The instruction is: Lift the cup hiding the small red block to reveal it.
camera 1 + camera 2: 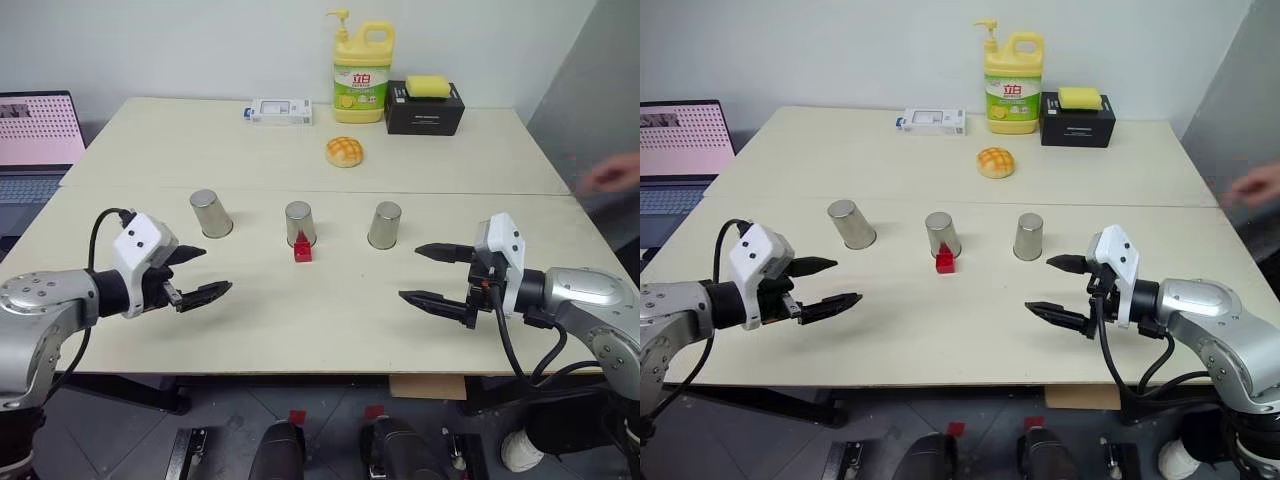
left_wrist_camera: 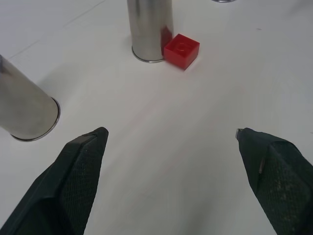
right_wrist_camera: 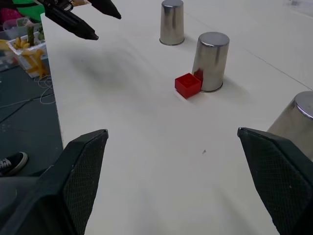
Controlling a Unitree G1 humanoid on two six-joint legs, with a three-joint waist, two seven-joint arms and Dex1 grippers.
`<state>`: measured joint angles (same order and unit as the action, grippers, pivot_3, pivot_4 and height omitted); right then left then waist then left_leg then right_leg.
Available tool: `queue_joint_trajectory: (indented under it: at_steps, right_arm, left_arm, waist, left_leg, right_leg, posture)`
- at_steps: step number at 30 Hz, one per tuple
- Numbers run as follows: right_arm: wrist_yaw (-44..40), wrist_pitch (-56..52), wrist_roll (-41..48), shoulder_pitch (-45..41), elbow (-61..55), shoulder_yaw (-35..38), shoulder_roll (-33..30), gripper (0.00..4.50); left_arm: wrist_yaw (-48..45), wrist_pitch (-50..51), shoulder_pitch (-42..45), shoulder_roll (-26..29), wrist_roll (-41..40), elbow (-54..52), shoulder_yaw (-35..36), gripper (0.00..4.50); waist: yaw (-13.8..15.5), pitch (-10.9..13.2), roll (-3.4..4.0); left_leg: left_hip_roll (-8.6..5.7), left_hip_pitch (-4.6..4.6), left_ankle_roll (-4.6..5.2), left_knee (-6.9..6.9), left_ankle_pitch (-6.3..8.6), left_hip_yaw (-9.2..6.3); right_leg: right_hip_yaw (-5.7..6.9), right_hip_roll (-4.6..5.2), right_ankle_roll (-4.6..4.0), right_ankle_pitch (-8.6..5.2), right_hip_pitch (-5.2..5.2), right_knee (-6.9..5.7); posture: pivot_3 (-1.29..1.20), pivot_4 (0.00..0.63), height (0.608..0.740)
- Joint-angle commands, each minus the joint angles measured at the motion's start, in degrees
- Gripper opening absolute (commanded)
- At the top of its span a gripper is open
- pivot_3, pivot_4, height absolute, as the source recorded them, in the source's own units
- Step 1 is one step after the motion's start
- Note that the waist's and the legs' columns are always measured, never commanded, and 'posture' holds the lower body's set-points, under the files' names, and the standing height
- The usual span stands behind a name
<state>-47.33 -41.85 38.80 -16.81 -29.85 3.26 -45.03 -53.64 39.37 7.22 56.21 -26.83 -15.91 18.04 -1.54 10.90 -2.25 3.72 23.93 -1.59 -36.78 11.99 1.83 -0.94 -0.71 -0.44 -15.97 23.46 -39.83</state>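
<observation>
Left gripper hovers over the table, jaws spread wide with nothing between them. Just ahead of its fingertips stands the left cup, upside down. Further along, the middle cup, also inverted, with the small red block out in the open, touching its base on the near side, well ahead of both sets of jaws. Next, the right cup, mouth down, ahead of the right gripper, whose jaws also stand wide apart, holding nothing.
</observation>
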Motion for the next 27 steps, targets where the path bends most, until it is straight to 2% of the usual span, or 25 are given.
queue_joint_trajectory:
  at_steps: [1, 16, 27]
  right_arm:
    - [-0.5, 1.3, -0.4, -0.1, -0.5, 1.6, -0.7, 4.50]
    - [-1.7, 6.4, -2.9, 1.8, 0.9, 3.4, -1.0, 4.50]
    - [-0.5, 5.6, -3.3, 2.3, 0.7, 4.4, -1.6, 4.50]
  left_arm:
    - [-0.4, -1.1, -0.1, 1.0, -0.4, 0.0, 2.7, 4.47]
    - [0.3, -1.7, -3.7, 1.0, -0.2, -2.3, 4.4, 4.47]
    - [0.9, -1.6, -3.7, 0.6, -0.4, -2.4, 4.2, 4.47]
  waist:
    - [0.0, 0.0, 0.00]
    - [0.0, 0.0, 0.00]
    - [0.0, 0.0, 0.00]
  left_leg:
    - [0.00, 0.00, 0.00, 0.00, 0.00, 0.00]
    - [0.01, 0.00, 0.00, 0.02, 0.00, 0.01]
    - [0.01, 0.00, 0.00, 0.03, 0.00, 0.02]
  right_leg:
    - [0.00, 0.00, 0.00, 0.00, 0.00, 0.00]
    - [-0.01, 0.00, -0.01, -0.01, 0.01, 0.00]
    - [-0.02, 0.00, -0.02, -0.01, 0.02, 0.00]
  posture:
    - [0.00, 0.150, 0.740]
    - [0.00, 0.150, 0.740]
    - [0.00, 0.150, 0.740]
